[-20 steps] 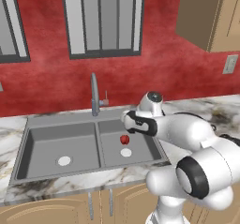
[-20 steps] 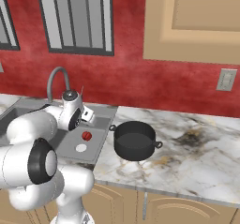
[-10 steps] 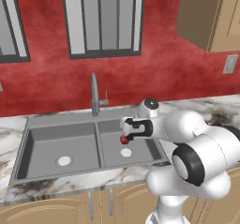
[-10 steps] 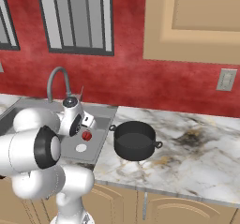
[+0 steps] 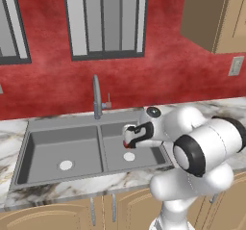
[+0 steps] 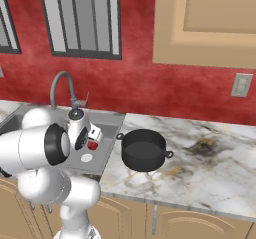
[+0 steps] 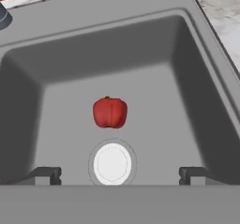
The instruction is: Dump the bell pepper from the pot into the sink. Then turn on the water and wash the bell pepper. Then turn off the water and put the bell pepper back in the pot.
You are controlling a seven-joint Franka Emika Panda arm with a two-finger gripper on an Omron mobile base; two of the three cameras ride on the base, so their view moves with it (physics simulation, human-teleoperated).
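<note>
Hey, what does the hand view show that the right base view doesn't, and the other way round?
The hand view alone gives a clear look down into the basin: the whole bell pepper lying free beside the round pale drain, beyond the wide-open fingertips. The right base view alone shows the black pot standing on the marble counter to the right of the sink, the curved faucet, and the window. Both share the pepper, the drain and the sink.

You can see a tall curved grey tap (image 5: 97,95) behind the basins. The marble counter (image 6: 210,170) has a dark smudge. A window (image 5: 104,19) sits in the red wall (image 6: 150,85). A wooden cupboard (image 6: 207,20) hangs above.
</note>
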